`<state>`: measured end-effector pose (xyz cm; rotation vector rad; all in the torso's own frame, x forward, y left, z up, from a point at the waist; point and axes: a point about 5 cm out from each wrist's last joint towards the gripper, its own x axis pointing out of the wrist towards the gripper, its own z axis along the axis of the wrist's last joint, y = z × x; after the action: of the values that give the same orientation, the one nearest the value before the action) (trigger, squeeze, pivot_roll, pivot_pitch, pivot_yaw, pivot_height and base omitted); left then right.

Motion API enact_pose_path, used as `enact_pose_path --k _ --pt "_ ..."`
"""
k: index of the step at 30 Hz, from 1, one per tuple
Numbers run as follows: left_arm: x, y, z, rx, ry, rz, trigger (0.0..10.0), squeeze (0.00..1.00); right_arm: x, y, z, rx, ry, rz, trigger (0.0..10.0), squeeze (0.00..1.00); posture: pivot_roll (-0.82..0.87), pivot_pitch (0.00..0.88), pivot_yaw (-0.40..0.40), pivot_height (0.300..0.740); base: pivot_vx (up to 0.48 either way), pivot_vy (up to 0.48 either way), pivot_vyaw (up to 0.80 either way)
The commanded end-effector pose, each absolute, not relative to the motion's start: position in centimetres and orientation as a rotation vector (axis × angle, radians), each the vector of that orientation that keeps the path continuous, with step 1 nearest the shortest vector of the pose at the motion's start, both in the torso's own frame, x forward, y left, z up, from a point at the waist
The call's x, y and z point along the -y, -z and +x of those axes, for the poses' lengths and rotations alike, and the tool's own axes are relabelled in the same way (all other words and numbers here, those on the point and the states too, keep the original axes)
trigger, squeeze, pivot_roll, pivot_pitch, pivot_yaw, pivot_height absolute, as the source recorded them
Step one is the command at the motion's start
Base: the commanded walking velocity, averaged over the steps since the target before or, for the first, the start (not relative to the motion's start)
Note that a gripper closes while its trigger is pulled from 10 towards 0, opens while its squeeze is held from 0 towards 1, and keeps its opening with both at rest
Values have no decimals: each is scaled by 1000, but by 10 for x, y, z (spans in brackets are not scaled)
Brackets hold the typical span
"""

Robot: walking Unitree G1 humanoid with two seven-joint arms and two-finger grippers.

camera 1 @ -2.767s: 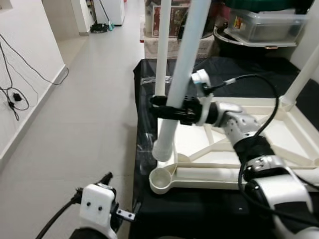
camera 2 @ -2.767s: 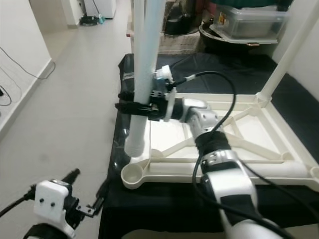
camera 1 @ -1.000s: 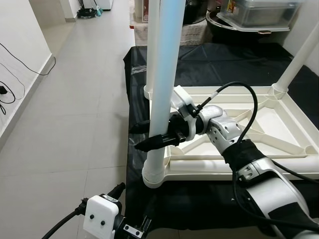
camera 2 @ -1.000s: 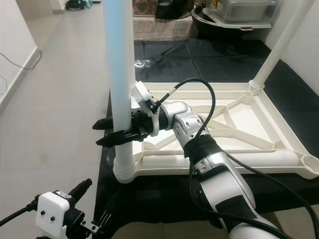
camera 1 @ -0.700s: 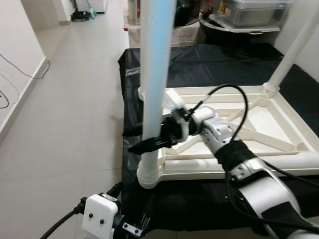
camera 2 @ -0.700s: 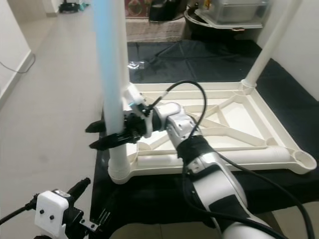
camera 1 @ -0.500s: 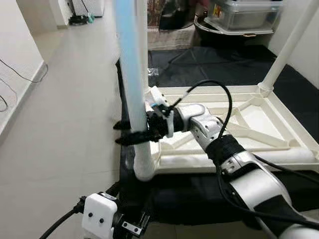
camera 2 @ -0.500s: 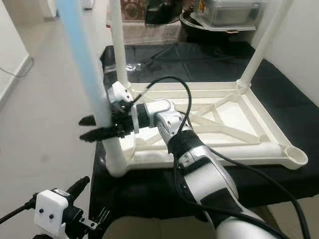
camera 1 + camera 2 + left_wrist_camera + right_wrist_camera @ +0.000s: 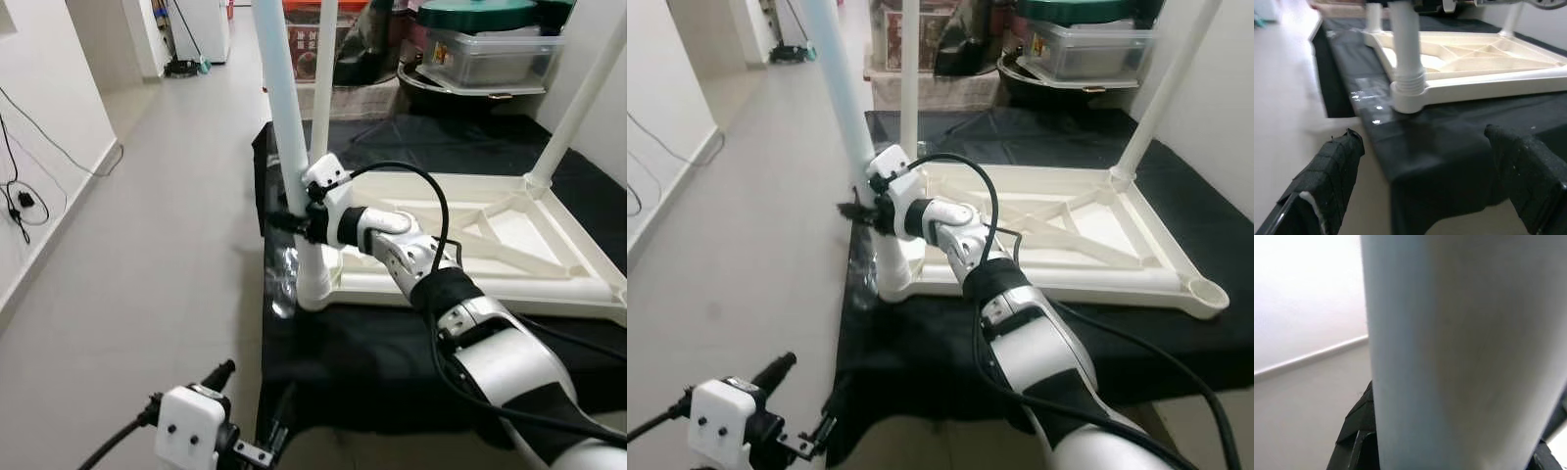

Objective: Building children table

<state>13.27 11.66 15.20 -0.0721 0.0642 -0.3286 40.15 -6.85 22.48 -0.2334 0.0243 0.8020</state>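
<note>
An upside-down white children's table (image 9: 470, 279) lies on a black cloth. A white table leg (image 9: 294, 157) stands in the near left corner socket (image 9: 313, 289), its top leaning left. My right gripper (image 9: 284, 220) is shut on this leg, low and just above the socket; in the right wrist view the leg (image 9: 1449, 357) lies between the black fingers (image 9: 1354, 440). Two more legs (image 9: 321, 88) (image 9: 578, 98) stand at the far corners. My left gripper (image 9: 245, 411) is held open just in front of the platform, a little above its top, with the socket (image 9: 1408, 95) ahead of it.
The black cloth (image 9: 343, 352) drapes over a low platform with crumpled clear plastic (image 9: 282, 284) at its left edge. Grey tiled floor (image 9: 147, 245) stretches left to a wall with cables (image 9: 24, 196). Boxes and a lidded plastic tub (image 9: 490, 54) stand behind the platform.
The camera has shifted and pulled back. The leg, held above the frame 2.8 s ago, has stood in the corner socket since a second ago. The right gripper's fingers have drawn in onto the leg.
</note>
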Motion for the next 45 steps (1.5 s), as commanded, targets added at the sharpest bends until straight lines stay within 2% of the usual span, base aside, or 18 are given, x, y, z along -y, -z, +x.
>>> enact_pose_path --k 1,2,6,24,32,36,41,45 --pt "-118 -146 131 -92 312 -63 10000 0 101 -197 407 -151 -601 -262 10000 0 38 135 -37 740 0 0 0" --pt "-118 -146 131 -92 312 -63 10000 0 101 -197 407 -151 -601 -262 10000 0 38 135 -37 740 0 0 0" --pt "-120 -144 131 -96 306 -55 10000 0 105 -203 413 -107 -406 -153 10000 0 35 125 -32 740 0 0 0" --pt "-120 -143 130 -97 298 -52 10000 0 109 -218 419 -9 25 65 10000 0 42 129 -34 740 0 0 0" --pt "-121 -145 131 -91 296 -53 10000 0 101 -216 417 -2 84 39 10000 0 45 143 -38 740 0 0 0" --pt "-120 -146 132 -86 295 -52 10000 0 97 -213 414 -10 202 -20 10000 0 43 149 -39 740 0 0 0" --pt "-119 -147 132 -83 296 -53 10000 0 91 -213 412 0 262 -25 10000 0 43 155 -39 740 0 0 0" --pt "-120 -148 133 -77 294 -53 10000 0 85 -210 408 -49 379 -21 10000 0 47 158 -42 740 0 0 0"
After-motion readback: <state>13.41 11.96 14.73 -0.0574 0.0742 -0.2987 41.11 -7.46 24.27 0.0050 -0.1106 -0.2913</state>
